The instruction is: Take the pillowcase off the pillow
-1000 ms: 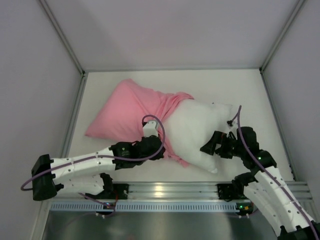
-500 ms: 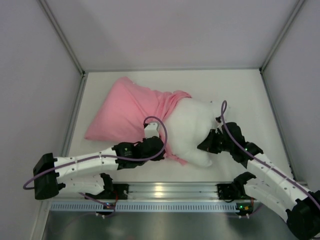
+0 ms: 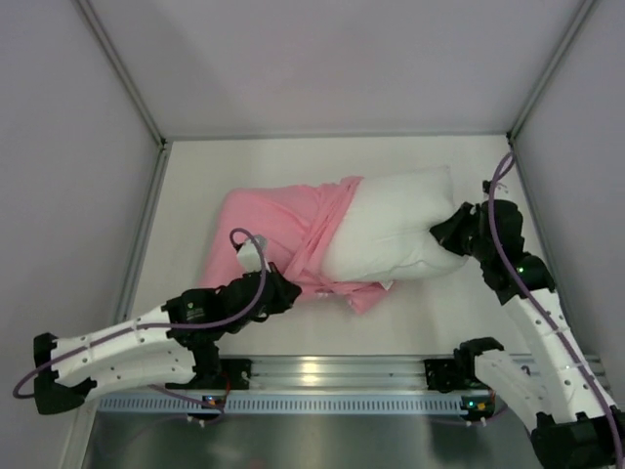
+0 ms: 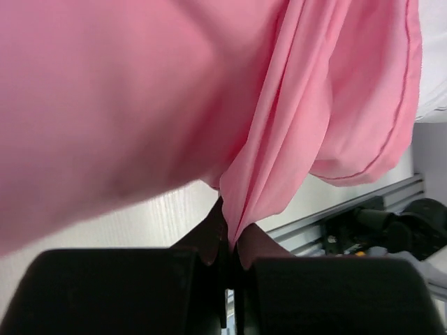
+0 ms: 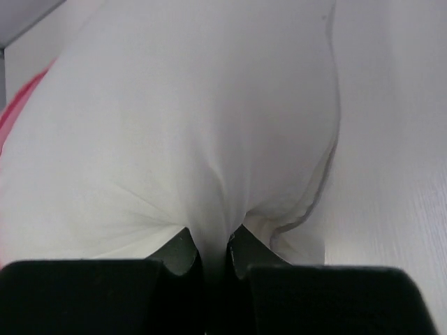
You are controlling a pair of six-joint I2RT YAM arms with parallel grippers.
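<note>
Left fingers (image 4: 229,244): shut tight on fold of pink pillowcase (image 3: 264,230), near its open end. Pillowcase: left-middle of desk (image 3: 293,161), soft, crumpled, bunched up at mouth. Pillow (image 3: 395,230): middle to right of desk, big, white, puffy. Right part out in open, left part hidden inside case. Right fingers (image 5: 215,248): pinched shut on pillow's right end. Job looks about half done. Left to do: pull the case on till pillow is all in.
</note>
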